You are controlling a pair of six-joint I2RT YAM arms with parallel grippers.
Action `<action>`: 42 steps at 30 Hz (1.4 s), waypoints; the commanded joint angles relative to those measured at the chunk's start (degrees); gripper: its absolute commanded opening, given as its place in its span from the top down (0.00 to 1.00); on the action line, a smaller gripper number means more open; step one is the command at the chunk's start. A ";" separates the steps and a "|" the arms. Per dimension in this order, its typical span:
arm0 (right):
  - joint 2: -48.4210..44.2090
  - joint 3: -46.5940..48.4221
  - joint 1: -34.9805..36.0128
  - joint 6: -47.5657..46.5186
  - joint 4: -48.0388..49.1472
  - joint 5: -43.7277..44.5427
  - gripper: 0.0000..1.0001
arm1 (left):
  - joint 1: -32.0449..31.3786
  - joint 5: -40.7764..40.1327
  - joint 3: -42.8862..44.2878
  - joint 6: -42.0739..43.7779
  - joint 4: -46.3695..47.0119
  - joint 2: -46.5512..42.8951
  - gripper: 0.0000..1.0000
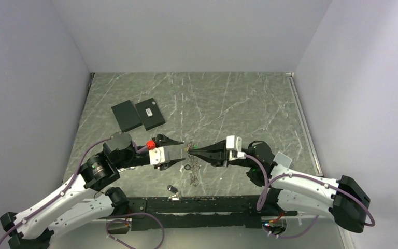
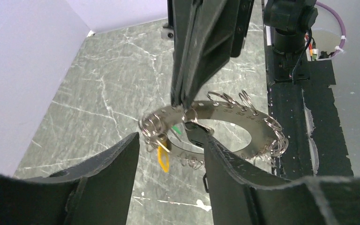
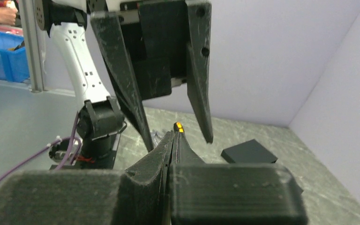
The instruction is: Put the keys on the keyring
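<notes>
A: Where's the keyring (image 2: pixel 225 112) rn?
B: Up off the table (image 1: pixel 228 104), mid-front. The right gripper (image 2: pixel 185 101) has its fingers pressed tight together, pinching the ring's edge by the look of it, tip aimed at the other arm
A: And the left gripper (image 1: pixel 182 151)?
B: Spread, nothing in it. The two sit tip to tip, so the ring hangs straight ahead of the left one, betw its two fingers
A: Which way does it run?
B: Flat silver band, broad side across the left wrist view, small wire loops all round the rim. The chain trails down toward the near edge. Green tag (image 2: pixel 176 129) by the pinch, a yellow bit (image 2: pixel 163 159) dangling under, maybe part of a key, can't tell
A: Any loose ones?
B: One key (image 1: pixel 172 189), black head, on the table by the front rail, apart from both claws. Left arm's nearer it imo
A: So next?
B: Prob the left closes on the band or a loop to steady it. Tiny target, easy to miss
</notes>
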 commanded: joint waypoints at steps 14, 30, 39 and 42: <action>-0.46 0.51 0.11 -0.40 4.54 -2.17 1.00 | -0.22 5.21 1.05 -1.39 6.68 3.01 0.57; -0.23 2.35 0.12 -4.00 4.22 -1.17 1.00 | -0.21 6.35 -2.82 -7.42 13.87 3.86 0.63; -0.35 2.19 0.11 -3.95 5.03 -1.07 1.00 | -0.21 6.98 -4.45 -9.51 18.28 6.23 1.00; -1.39 1.78 0.09 -4.21 3.36 -0.35 1.00 | -0.22 6.23 -2.24 -7.14 13.70 6.94 1.00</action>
